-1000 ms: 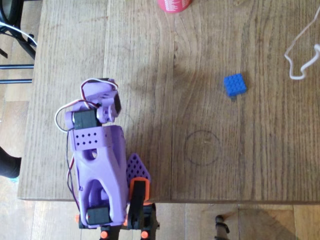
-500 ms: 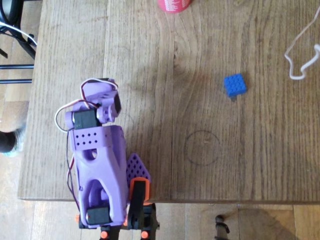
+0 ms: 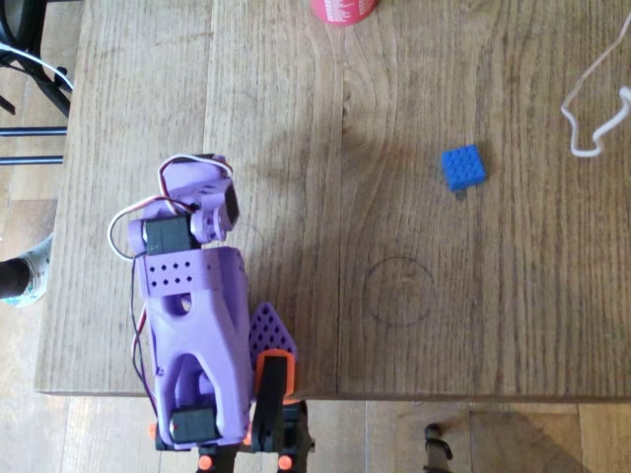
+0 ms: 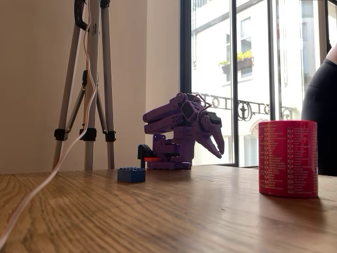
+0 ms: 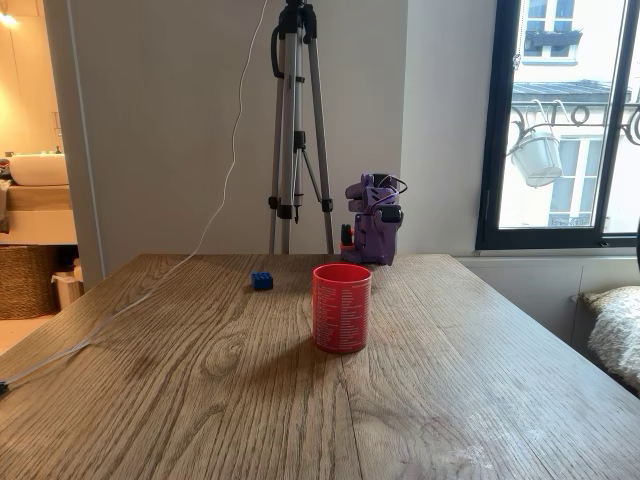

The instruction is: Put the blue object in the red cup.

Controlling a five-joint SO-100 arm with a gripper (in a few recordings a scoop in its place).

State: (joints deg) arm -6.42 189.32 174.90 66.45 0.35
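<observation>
The blue brick [image 3: 462, 167] lies flat on the wooden table [image 3: 513, 325], right of centre in the overhead view, and it also shows in both fixed views [image 4: 131, 174] [image 5: 262, 281]. The red cup [image 3: 344, 9] stands upright at the overhead picture's top edge, far from the brick [image 4: 287, 158] [image 5: 341, 307]. The purple arm [image 3: 192, 315] sits folded at the lower left, well apart from both. Its gripper [image 4: 220, 153] points down above the table, fingers close together with nothing between them.
A white cable [image 3: 592, 108] loops over the table's right side. A faint drawn circle [image 3: 398, 292] marks the wood below the brick. A tripod [image 4: 89, 79] stands behind the table. A person's foot [image 3: 25, 276] shows at the left edge, on the floor.
The arm, brick and cup have not moved. Only the person's foot at the left edge has shifted.
</observation>
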